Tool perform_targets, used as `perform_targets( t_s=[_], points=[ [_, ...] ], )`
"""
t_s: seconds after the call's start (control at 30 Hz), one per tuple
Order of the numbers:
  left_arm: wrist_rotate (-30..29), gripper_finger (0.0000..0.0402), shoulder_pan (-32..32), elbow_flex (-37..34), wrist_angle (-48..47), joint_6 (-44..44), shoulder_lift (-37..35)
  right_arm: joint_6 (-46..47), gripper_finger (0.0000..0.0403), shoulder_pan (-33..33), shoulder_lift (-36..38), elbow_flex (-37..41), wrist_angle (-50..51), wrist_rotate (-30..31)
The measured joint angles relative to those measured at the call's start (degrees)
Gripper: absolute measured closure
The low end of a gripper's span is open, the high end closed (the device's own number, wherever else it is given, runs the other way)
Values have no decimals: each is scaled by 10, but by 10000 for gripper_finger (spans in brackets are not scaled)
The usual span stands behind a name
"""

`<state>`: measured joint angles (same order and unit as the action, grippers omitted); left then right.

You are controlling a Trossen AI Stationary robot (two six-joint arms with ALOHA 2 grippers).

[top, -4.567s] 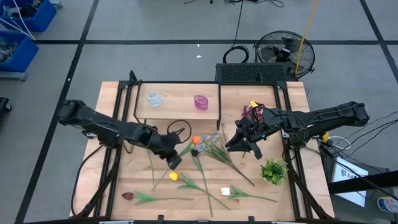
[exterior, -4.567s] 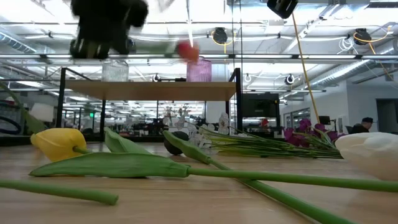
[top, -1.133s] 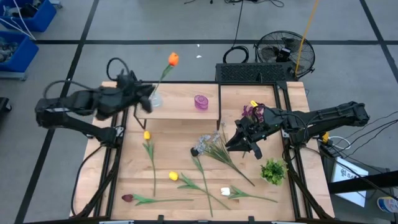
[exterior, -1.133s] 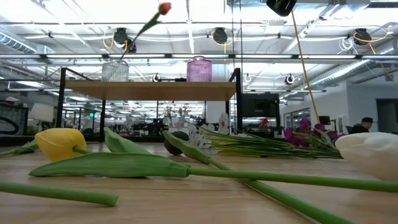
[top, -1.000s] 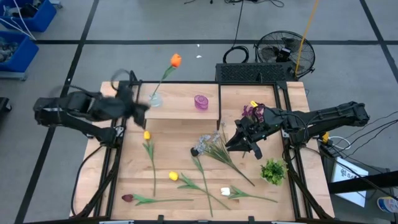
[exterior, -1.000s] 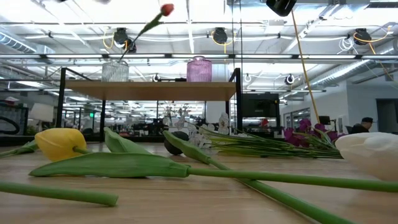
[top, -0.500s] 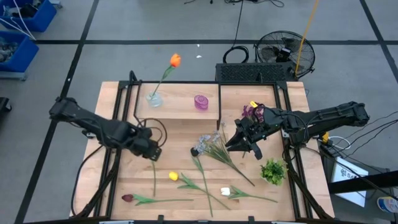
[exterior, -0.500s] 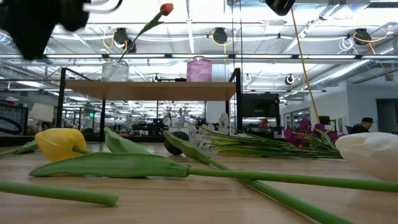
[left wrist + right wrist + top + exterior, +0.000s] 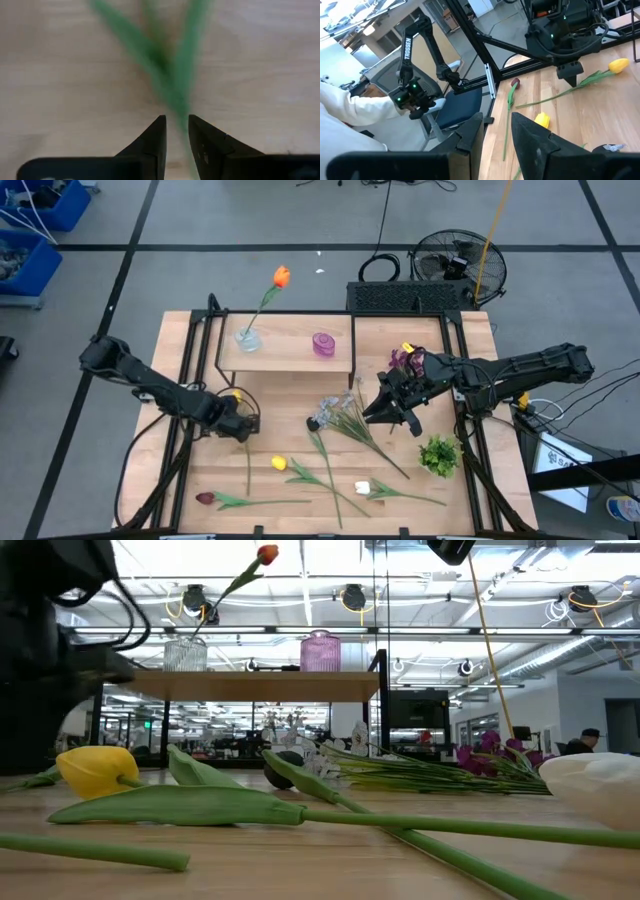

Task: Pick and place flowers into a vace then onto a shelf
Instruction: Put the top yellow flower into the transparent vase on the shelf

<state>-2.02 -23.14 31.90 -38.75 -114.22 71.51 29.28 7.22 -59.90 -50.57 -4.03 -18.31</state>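
Left gripper [image 9: 243, 420] reaches low over the table's left half — fingers [image 9: 156, 140] narrowly parted; right gripper [image 9: 385, 412] waits mid-right, slightly parted.

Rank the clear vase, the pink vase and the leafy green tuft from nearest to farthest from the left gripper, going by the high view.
Measured from the left gripper:
1. Clear vase, on the shelf's left end, holding the orange flower.
2. Pink vase, farther right along the shelf.
3. Leafy green tuft, across the table by its right edge.
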Motion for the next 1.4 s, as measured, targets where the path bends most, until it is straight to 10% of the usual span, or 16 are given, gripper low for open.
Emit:
perform_targets(
  t_s=[0.93, 1.4],
  points=[
    [-58, 317, 36, -51, 30, 19, 4, -2, 310, 0, 0, 0, 1, 0],
    [-80, 399, 24, 24, 57, 169, -35, -19, 310, 0, 0, 0, 1, 0]
  ],
)
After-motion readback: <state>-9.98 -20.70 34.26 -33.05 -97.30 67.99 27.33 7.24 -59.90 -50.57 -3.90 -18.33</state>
